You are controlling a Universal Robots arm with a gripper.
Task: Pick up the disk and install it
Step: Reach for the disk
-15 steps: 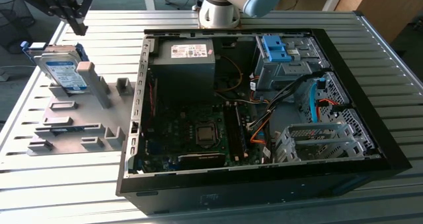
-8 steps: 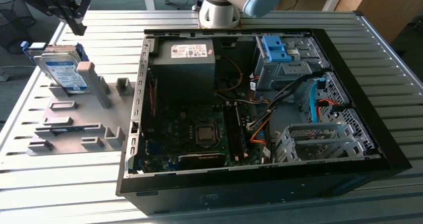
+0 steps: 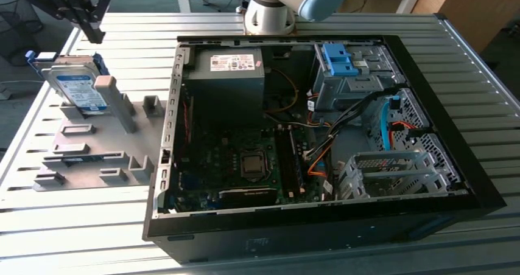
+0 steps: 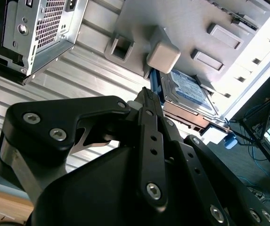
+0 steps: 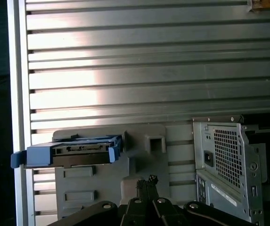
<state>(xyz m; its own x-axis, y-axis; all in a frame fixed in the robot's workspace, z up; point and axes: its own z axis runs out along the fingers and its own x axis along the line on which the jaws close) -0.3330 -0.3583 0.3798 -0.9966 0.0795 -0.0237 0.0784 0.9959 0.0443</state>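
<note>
- My gripper (image 3: 95,36) hangs in the air over the table's corner on the exterior view's left, on the side where my base (image 3: 272,13) is mounted.
- In both wrist views my fingertips (image 5: 146,180) sit pressed together with nothing between them; the gripper (image 4: 146,94) is narrow and holds nothing.
- The disk (image 3: 77,86) stands on edge, leaning back a little, in a grey fixture plate (image 3: 89,150). Its white-and-blue label faces outward and the blue bracket shows along its edges.
- The disk is below my gripper and apart from it, with no contact.
- In the first wrist view the disk (image 5: 73,151) shows edge-on, its blue bracket reaching toward the table's edge. In the second wrist view its label (image 4: 186,89) shows just behind a grey post of the fixture.
- The fixture plate lies on the slatted metal table (image 3: 73,238) along the edge on the exterior view's left, just beside the open computer case (image 3: 325,226).
- The case lies on its side mid-table, with the grey power supply (image 3: 231,65) inside it.
</note>
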